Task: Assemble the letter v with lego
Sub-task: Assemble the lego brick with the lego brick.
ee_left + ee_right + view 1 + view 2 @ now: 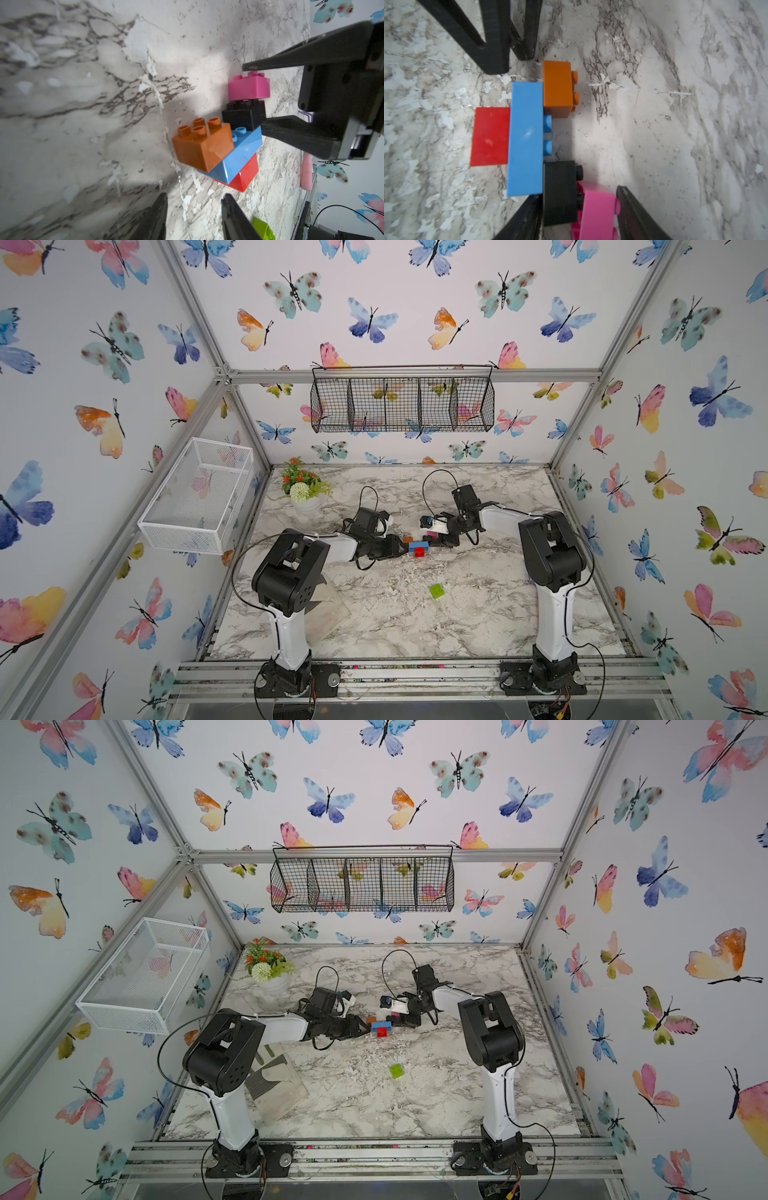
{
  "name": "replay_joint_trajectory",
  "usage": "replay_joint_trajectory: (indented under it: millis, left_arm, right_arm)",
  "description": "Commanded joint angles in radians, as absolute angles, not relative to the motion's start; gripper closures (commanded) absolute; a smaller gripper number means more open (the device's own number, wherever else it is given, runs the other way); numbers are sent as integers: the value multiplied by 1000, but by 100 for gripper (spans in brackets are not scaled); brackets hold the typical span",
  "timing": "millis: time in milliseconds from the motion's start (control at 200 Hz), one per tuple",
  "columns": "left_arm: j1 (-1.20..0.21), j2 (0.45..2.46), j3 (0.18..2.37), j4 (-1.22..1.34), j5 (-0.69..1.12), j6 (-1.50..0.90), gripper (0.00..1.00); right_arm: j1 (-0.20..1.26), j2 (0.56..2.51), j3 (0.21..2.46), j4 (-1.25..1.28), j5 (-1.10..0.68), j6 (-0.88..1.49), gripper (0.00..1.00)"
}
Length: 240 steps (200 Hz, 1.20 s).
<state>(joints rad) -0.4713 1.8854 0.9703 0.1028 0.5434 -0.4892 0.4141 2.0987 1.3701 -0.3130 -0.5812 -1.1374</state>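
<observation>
Presently, items listed left to right.

1. Left claw [195, 194]. Black, matte, tapered fingers. They are spread with nothing between them, tips just short of the orange brick. Hazard: it braces nothing, so a shove from the other side could skate the whole build across the tabletop [415, 626].

2. Letter v [417, 546]. It lies flat on its side at mid-tabletop, between the two claws, studs toward the back wall. Unfinished: one tip is missing.
- Orange brick [203, 145]: square, glossy, four hollow round studs, seated on the blue brick's end nearer the left claw.
- Blue brick [239, 158]: long rectangle, smooth, with bare studs showing at its middle.
- Red brick [246, 174]: square, forming the point beneath the blue.
- Black brick [243, 118]: square, dull sheen, on the blue's other end.
- Pink brick [249, 87]: square, askew on the black studs with a gap showing. Hazard: a crooked squeeze may pop it off, or lever the black brick from the blue.

3. Right claw [252, 97]. Black wedge fingers pinch the pink brick and black brick together, one tip on the pink studs, the other at the black brick's base.

4. Lime-green brick [436, 591]. Loose and well apart from the build, toward the front. It probably belongs on the orange brick. Hazard: pressing it home could shift the unbraced build.

5. Ground. The tabletop is marble-print film, grey-veined and flaking in white chips. It looks slick enough that the bricks may slide on it.
</observation>
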Motion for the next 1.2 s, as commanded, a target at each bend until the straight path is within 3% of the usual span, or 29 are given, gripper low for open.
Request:
replay_joint_trajectory:
  millis: [0, 896, 1196]
  left_arm:
    - [-466, 1891, 948, -7, 493, -468, 54]
    - [-464, 1919, 957, 0, 493, -472, 55]
    - [-465, 1816, 900, 11, 458, -490, 55]
  right_arm:
    - [423, 2058, 1346, -366, -621, -1114, 41]
    - [436, 2052, 1315, -346, -610, -1024, 43]
    - [436, 2060, 1318, -328, -583, -971, 45]
